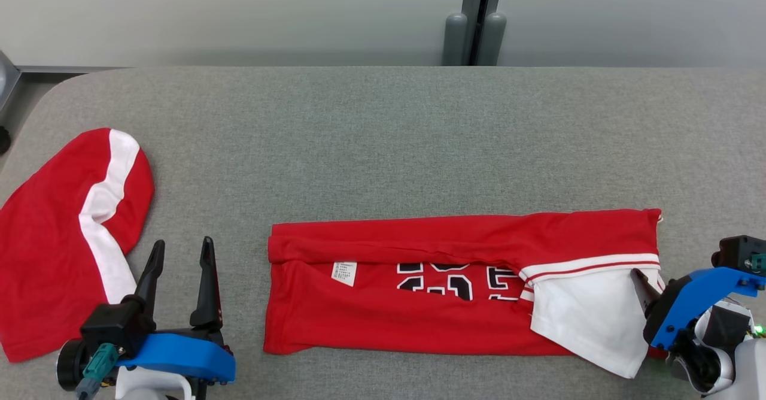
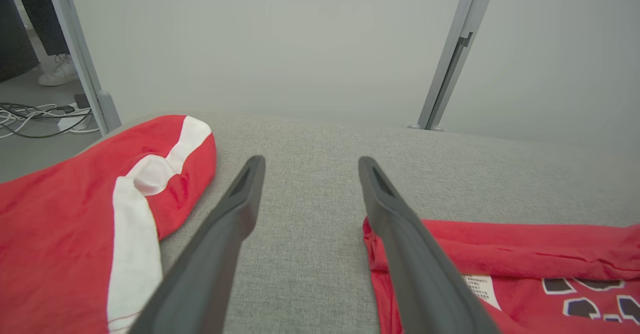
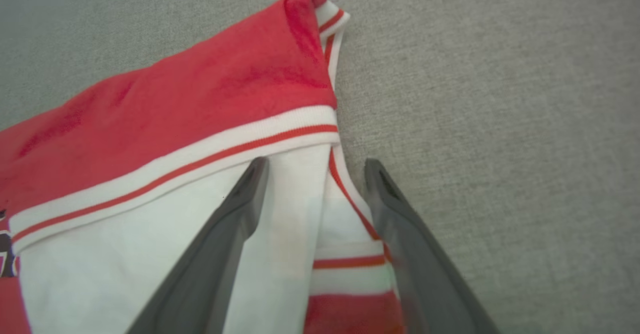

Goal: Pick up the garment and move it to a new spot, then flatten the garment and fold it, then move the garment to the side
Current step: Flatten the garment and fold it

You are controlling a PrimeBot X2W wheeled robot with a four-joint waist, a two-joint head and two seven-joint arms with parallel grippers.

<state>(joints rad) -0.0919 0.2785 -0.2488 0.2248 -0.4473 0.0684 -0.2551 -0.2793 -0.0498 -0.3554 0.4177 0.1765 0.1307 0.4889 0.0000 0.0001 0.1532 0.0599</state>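
Garment (image 1: 419, 304), a red jersey, lies as a long strip across the worktop (image 1: 383, 136), centre to right. Its far long edge is turned over towards the robot, so that printed numerals and a label (image 1: 344, 272) show only in part. Judged from this lie, flattening and the first lengthwise fold are done, and a crosswise fold is the likely next step.

A white sleeve (image 1: 586, 322) with striped trim is laid across the strip's right end. The right fingers (image 3: 225, 234) are spread wide there and grip nothing. In the right wrist view they straddle the sleeve's edge, one over the white cloth and one along the trim at the border with bare worktop. Whether they touch the cloth cannot be told. Such a pose suits pinching that end.

The left fingers (image 1: 207, 286), also spread wide and empty, hang over bare worktop. The strip's left end is near on one side and a second garment (image 1: 48, 256), red with a white band, lies on the other. They stand near the free end, presumably ready to take it.
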